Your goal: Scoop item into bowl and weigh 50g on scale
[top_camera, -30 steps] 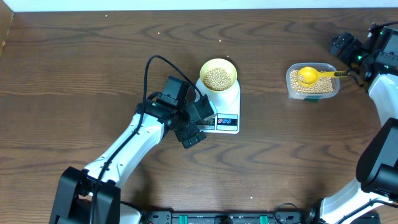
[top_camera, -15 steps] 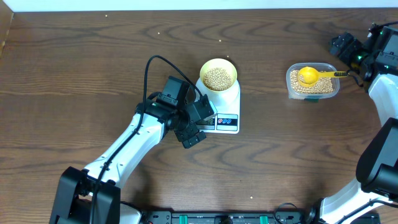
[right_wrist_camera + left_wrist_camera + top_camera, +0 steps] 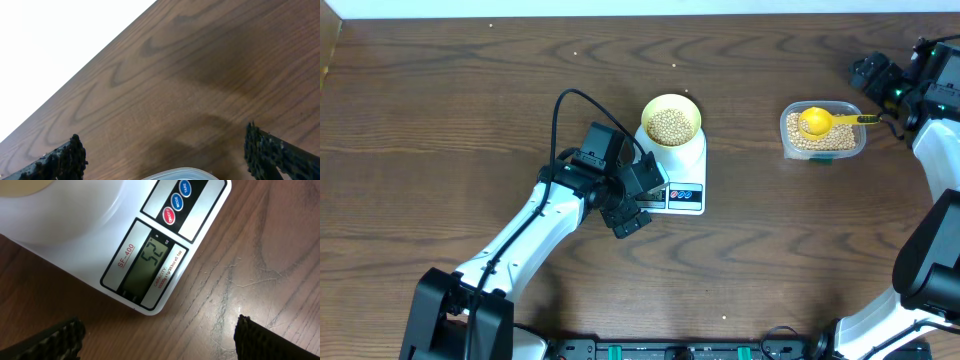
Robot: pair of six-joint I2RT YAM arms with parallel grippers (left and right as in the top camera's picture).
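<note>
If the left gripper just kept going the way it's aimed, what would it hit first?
Probably the scale, near its display: the left gripper, jaws open, aims there. Depth is hard to judge, so it might instead meet the table just beside the scale.

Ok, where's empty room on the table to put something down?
Widest bare table is far left, beyond the left arm. Another bare strip lies between the scale and the bean tub. Crowded: the scale's front left corner, where the left gripper is open beside the display.
</note>
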